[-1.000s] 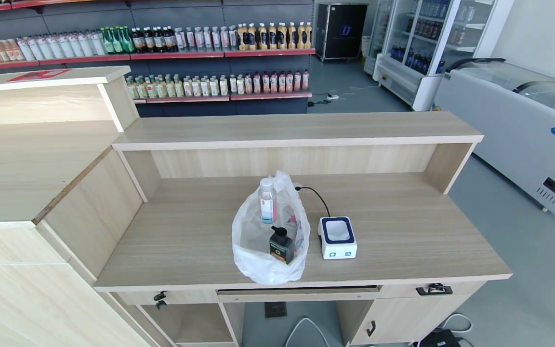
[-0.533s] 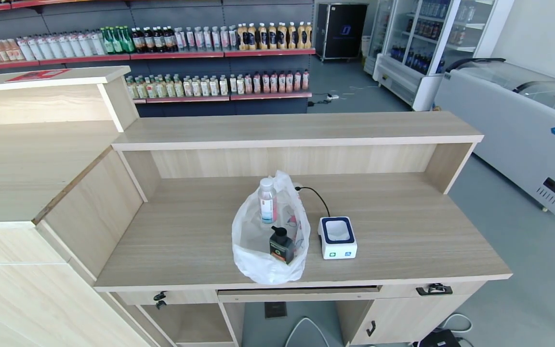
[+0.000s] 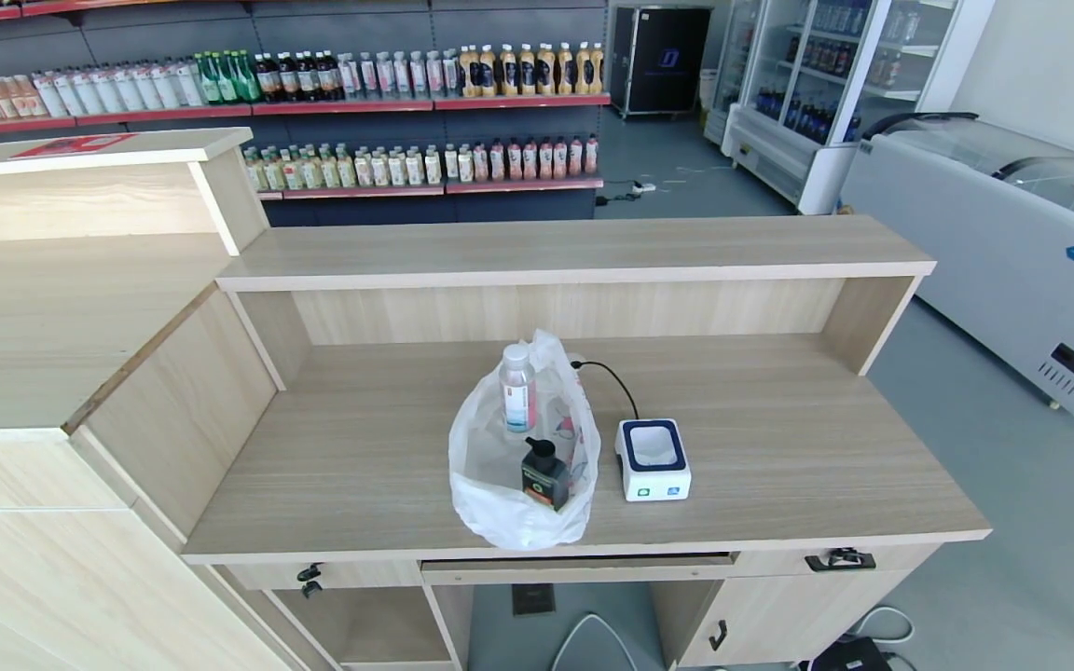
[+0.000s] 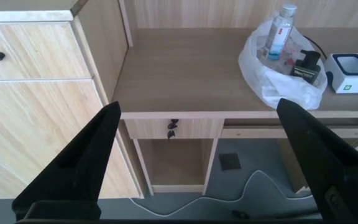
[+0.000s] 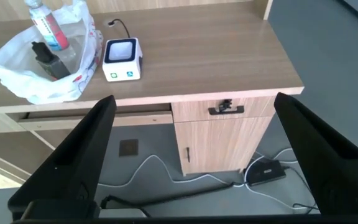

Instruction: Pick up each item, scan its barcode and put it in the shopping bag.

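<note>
A white plastic shopping bag [image 3: 511, 485] stands open near the counter's front edge. Inside it a clear water bottle [image 3: 517, 388] with a red label stands upright, and a small black pump bottle [image 3: 544, 474] sits in front of it. The white barcode scanner [image 3: 653, 458] with a dark blue rim sits just right of the bag, its black cable running back. My left gripper [image 4: 197, 162] is open and hangs low in front of the counter's left end, well away from the bag [image 4: 278, 68]. My right gripper [image 5: 191, 158] is open too, low before the counter's right part, scanner [image 5: 123, 59] farther off.
The wooden counter [image 3: 779, 447] has a raised back shelf and side walls. A taller wooden cabinet [image 3: 52, 308] stands at the left. Drawers with black handles [image 3: 839, 559] are under the counter. Drink shelves [image 3: 341, 84] and freezers [image 3: 1012, 242] fill the room behind.
</note>
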Tool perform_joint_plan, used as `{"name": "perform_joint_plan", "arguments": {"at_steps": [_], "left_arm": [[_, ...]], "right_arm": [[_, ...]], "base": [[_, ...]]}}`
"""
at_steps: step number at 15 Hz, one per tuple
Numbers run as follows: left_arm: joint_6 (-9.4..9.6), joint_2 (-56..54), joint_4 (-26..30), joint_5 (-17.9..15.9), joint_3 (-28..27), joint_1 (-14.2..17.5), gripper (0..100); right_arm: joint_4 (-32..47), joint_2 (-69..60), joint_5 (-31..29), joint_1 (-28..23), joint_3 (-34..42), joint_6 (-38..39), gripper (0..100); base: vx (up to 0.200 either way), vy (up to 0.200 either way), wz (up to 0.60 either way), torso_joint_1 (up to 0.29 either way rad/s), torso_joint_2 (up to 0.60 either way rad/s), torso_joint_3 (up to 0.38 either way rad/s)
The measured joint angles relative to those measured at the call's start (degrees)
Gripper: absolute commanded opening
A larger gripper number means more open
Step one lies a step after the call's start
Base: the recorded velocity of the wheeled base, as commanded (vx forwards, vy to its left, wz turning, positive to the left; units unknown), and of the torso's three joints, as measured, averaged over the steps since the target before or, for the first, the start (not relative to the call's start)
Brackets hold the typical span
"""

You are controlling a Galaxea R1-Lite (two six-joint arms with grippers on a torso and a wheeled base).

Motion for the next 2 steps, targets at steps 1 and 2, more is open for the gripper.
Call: {"name": "perform_joint_plan", "arguments": {"at_steps": [1,2], "left_arm": [[0.02,0.0,0.0,0.0,0.0,0.0,100],[0.02,0.0,0.0,0.0,0.0,0.0,100]], "right_arm": [[0.06,-0.88,0.11,-0.49,0.0,-0.46,100],[0.16,-1.43,0.16,-0.77,0.02,-0.87,100]], "base": [[0.0,0.0,0.0,0.0,0.0,0.0],[0.0,0.0,0.0,0.0,0.0,0.0]]}}
